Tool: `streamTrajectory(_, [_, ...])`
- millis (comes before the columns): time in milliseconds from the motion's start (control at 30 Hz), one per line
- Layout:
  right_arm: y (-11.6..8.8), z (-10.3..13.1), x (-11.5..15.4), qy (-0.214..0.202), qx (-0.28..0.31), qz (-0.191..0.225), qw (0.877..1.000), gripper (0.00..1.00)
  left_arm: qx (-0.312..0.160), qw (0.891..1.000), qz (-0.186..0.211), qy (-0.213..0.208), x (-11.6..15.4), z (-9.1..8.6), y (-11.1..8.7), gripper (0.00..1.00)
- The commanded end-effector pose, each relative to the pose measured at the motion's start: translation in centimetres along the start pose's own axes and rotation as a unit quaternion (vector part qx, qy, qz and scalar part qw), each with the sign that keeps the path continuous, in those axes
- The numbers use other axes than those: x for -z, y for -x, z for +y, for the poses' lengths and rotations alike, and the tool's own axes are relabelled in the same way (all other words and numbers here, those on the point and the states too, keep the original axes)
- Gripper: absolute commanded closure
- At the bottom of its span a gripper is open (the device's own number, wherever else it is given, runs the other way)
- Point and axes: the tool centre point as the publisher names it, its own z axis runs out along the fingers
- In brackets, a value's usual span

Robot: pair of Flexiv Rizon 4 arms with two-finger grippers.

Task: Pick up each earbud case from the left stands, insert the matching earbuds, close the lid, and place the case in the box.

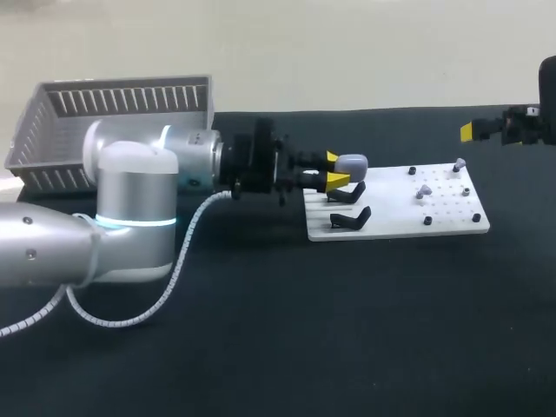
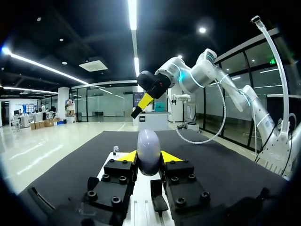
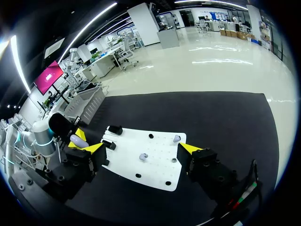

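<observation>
Left gripper (image 2: 149, 157) is clamped on the case (image 2: 148, 151), right over the stands (image 1: 350, 217) at the board's (image 1: 452, 221) 9 o'clock end. Right gripper (image 3: 138, 149) hangs at 2 o'clock with fingers wide apart. Box (image 1: 52, 148) is back at 10.

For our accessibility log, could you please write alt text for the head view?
The left end effector grips a grey earbud case at the black stands of a white board. A grey slatted box sits at rear left; the right end effector hangs at far right.

Case (image 1: 351, 162) at board's (image 1: 447, 219) left, box (image 1: 122, 100) farther left
</observation>
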Motion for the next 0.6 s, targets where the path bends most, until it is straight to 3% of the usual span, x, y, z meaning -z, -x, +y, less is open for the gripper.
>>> streamTrajectory(33, [0.0, 0.0, 0.0, 0.001, 0.0, 0.0, 1.0, 0.0, 0.003, 1.0, 0.007, -0.01, -0.1, 0.6, 0.1, 1.0])
streamTrajectory(433, [0.0, 0.0, 0.0, 0.001, 0.0, 0.0, 1.0, 0.0, 0.003, 1.0, 0.007, -0.01, -0.1, 0.6, 0.1, 1.0])
streamTrajectory(600, [-1.0, 3.3, 1.1, 0.003, 0.061, 0.017, 0.998, 0.0, 0.003, 1.0, 0.007, -0.01, -0.1, 0.6, 0.1, 1.0])
